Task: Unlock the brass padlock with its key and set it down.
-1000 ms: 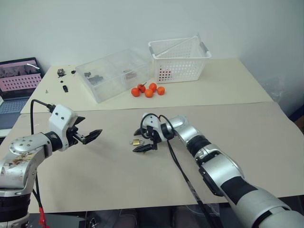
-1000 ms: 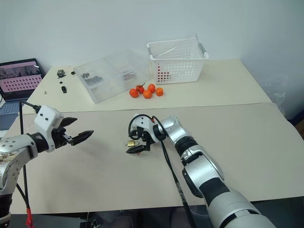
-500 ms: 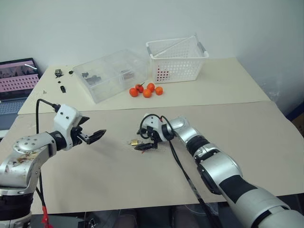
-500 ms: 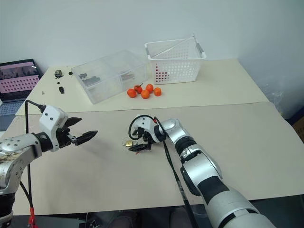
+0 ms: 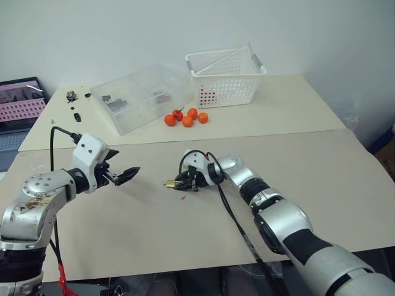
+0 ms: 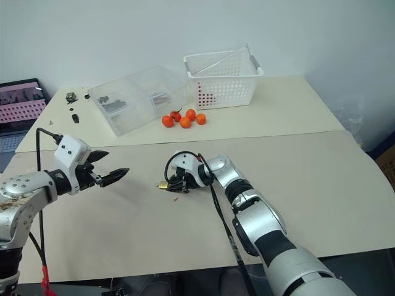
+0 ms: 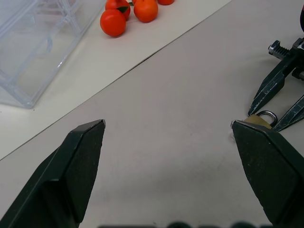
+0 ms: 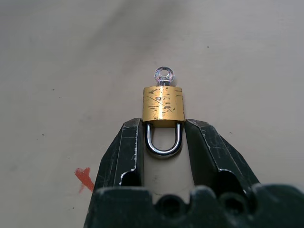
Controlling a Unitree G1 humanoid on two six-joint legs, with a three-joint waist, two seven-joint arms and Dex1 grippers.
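Note:
The brass padlock lies flat on the beige table, a little left of centre. A small silver key sticks out of the end opposite its shackle. My right gripper reaches in from the right, low over the table. Its fingers are closed against both sides of the shackle, tips against the brass body. The head views show the padlock just past the right gripper. My left gripper hovers open and empty to the left, pointing at the lock. The left wrist view shows the padlock beside its finger.
At the back stand a white mesh basket, a clear plastic box and several small oranges. Small black parts and a laptop are at the far left. A red mark is on the table near the lock.
My right gripper's fingers have gone from spread wide to closed on the padlock's shackle. The left gripper has stayed open and moved slightly right, toward the lock. The head camera has shifted slightly.

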